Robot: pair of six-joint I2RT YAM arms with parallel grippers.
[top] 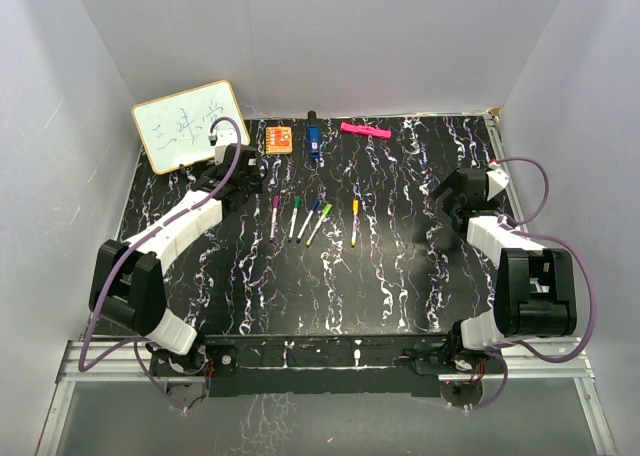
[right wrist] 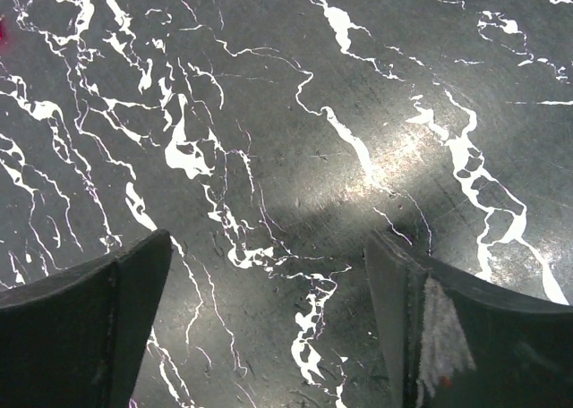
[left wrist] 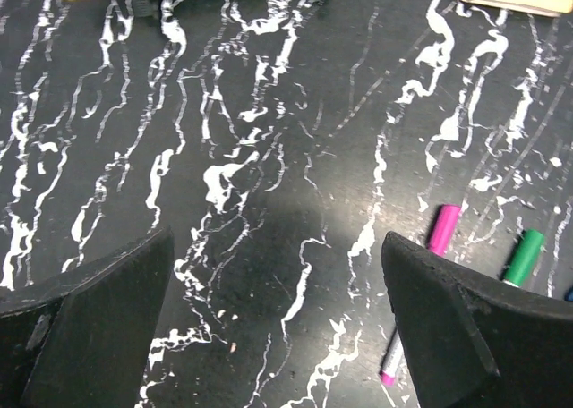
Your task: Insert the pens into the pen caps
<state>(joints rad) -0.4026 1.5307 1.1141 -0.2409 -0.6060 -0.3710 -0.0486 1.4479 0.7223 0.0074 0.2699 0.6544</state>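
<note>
Several thin pens lie in a row on the black marbled table (top: 400, 266): magenta (top: 274, 217), green (top: 295, 216), blue (top: 311, 214), yellow-green (top: 320, 224) and orange-yellow (top: 354, 222). Each has a coloured far end. In the left wrist view the magenta pen (left wrist: 440, 231) lies partly hidden behind the right finger and the green pen (left wrist: 524, 254) lies just right of it, each with a coloured cap-like end. I see no loose pen caps. My left gripper (top: 243, 173) (left wrist: 276, 247) is open and empty, left of the magenta pen. My right gripper (top: 447, 202) (right wrist: 269, 247) is open and empty over bare table, far right of the pens.
A yellow-framed whiteboard (top: 190, 124) stands at the back left. An orange square card (top: 279, 138), a dark blue chunky object (top: 313, 141) and a pink bar (top: 364, 130) lie along the back edge. White walls enclose the table.
</note>
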